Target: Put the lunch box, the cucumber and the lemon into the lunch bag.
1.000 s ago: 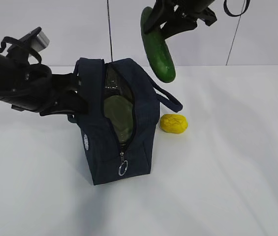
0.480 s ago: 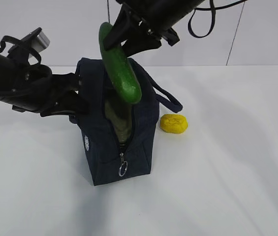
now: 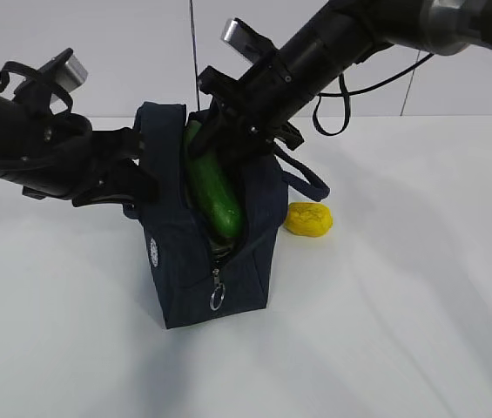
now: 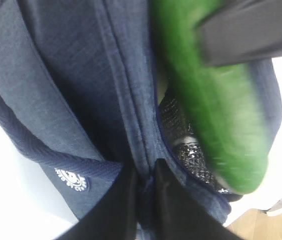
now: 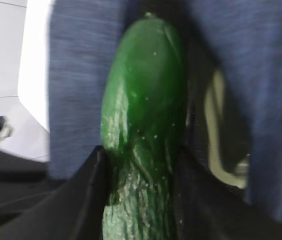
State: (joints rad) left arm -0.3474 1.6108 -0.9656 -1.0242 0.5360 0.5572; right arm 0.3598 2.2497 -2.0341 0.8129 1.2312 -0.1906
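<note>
Left gripper [image 4: 143, 192] is pinching the lunch bag [image 3: 171, 261] wall, keeping the mouth open. Right gripper [image 5: 138, 170] is clamping the cucumber [image 3: 215, 196], which we've swung from above the table down into the opening; lunch box [image 5: 220, 150] is already inside, mostly hidden. Lemon [image 3: 307, 219] is waiting beside the bag. Bag interior is blurred, depth unclear.

A small round white logo [image 4: 72, 180] sat on the side of the lunch bag [image 3: 202, 261], low beneath its handle strap; its ring of lettering was too small and blurred to read.
</note>
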